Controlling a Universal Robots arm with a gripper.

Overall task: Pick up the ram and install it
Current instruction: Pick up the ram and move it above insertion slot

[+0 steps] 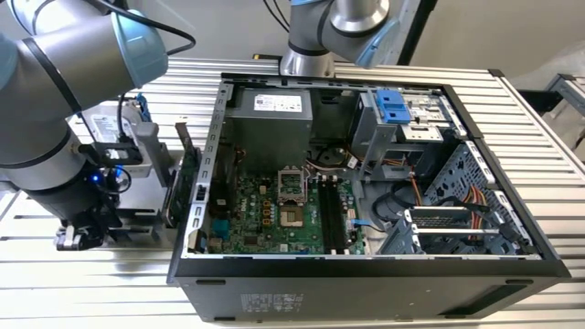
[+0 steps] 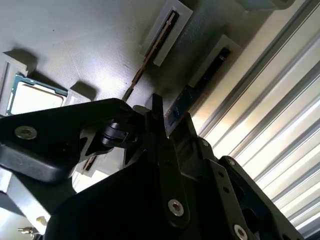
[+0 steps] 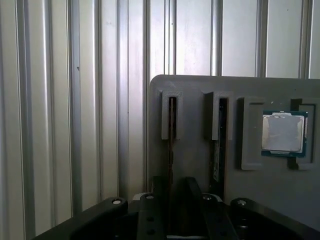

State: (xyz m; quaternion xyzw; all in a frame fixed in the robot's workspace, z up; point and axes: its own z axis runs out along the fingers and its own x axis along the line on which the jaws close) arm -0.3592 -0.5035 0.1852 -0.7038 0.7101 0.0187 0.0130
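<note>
My gripper [image 1: 71,238] low at the exterior view's left, beside open computer case [image 1: 366,277], over grey holder [image 3: 195,85] on slatted table [image 3: 75,100]. My fingers [image 3: 160,196] narrowly apart, nothing clamped between them. Ram [image 3: 218,145], dark blue-green, stands on edge in holder slot, not lifted. Second stick [image 3: 171,130] in neighbouring slot; processor chip [image 3: 282,132] in recess on ram's other side. In both wrist views fingertips close to sticks' near ends; cannot tell which stick they line up with, nor whether touching.
</note>
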